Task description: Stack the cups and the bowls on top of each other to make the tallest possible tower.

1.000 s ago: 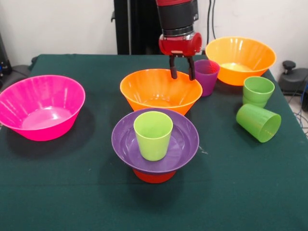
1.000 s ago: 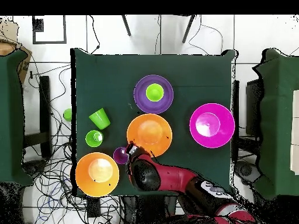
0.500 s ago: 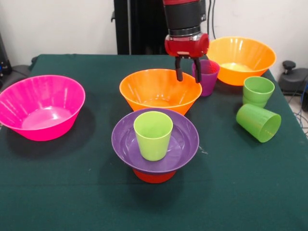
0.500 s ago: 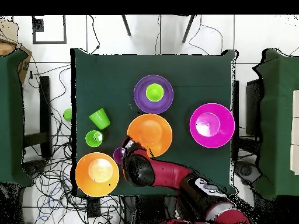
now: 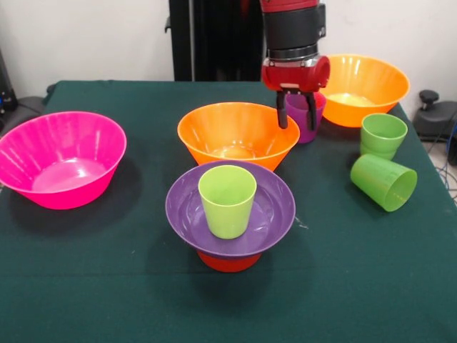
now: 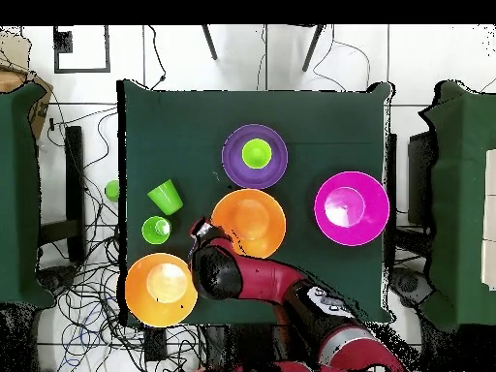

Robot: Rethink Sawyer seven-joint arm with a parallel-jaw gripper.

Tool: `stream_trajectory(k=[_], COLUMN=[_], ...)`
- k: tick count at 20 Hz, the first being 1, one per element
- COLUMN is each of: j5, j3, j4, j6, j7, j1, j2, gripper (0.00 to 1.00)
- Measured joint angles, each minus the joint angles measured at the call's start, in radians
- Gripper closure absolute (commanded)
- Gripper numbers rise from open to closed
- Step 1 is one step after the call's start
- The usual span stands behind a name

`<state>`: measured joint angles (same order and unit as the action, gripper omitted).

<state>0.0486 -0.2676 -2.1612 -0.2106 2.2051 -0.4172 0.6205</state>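
Front view: translucent purple cup upright.

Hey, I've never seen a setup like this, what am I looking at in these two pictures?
It is a red and black robot arm at a green table. One picture faces the robot across the table; the other looks straight down. Its gripper has two open fingers near a purple cup, not yet shut on it. On the table are a pink bowl, two orange bowls, two green cups with one lying on its side, and a small tower: red bowl, purple bowl, yellow-green cup.
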Motion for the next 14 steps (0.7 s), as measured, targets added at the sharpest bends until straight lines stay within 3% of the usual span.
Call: stream_trajectory(k=[14], j5=[0.0], j3=[-0.002], j4=[0.059], j6=[0.0], j7=[0.0], j1=[-0.06], j2=[-0.033], gripper=[0.0])
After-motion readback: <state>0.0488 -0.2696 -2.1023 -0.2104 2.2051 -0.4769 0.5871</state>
